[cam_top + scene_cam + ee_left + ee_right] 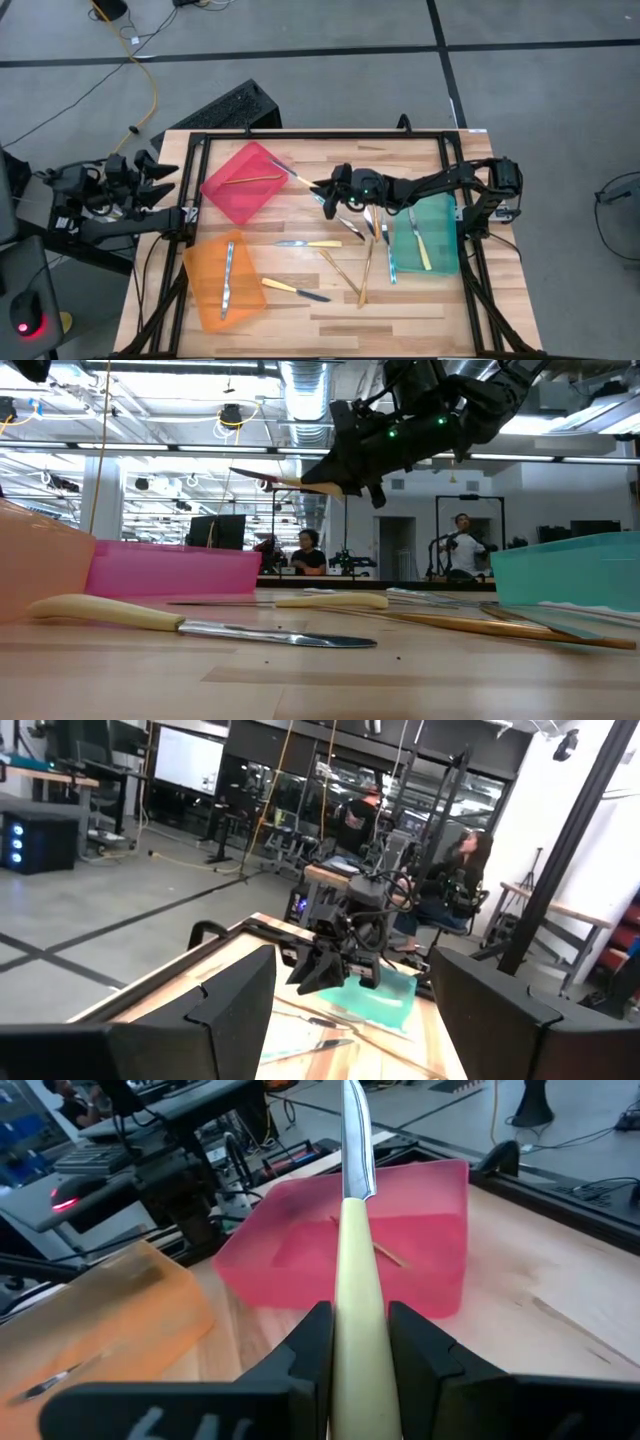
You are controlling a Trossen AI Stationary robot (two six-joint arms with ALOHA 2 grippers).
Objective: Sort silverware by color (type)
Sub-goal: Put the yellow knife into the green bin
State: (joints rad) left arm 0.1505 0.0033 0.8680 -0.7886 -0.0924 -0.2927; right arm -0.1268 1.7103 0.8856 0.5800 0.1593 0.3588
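Note:
My right gripper (333, 190) reaches from the table's right to just beside the red bin (240, 195) and is shut on a yellow-handled knife (300, 180). The knife's shiny blade (356, 1140) points toward the bin, where one gold piece (250, 179) lies. A silvery piece (228, 280) lies in the orange bin (205, 300), and a yellow-handled piece (420, 245) in the green bin (440, 215). Two yellow-handled knives (310, 243) (295, 290) and gold pieces (365, 270) lie flat on the wood. My left gripper (165, 180) waits open, off the table's left edge. My right gripper pinches the knife's cream-yellow handle (360, 1320) between its two fingers (312, 1355). The fingers come nearly level from the table's right and lie along the knife, whose blade sticks out ahead of them. The knife (290, 482) is lifted clear, about level, well above the table.
A black frame (320, 135) runs around the wooden top. The three bins stand at the far left, near left and right. Loose cutlery is scattered across the middle and near part of the table. People sit in the room beyond the far edge.

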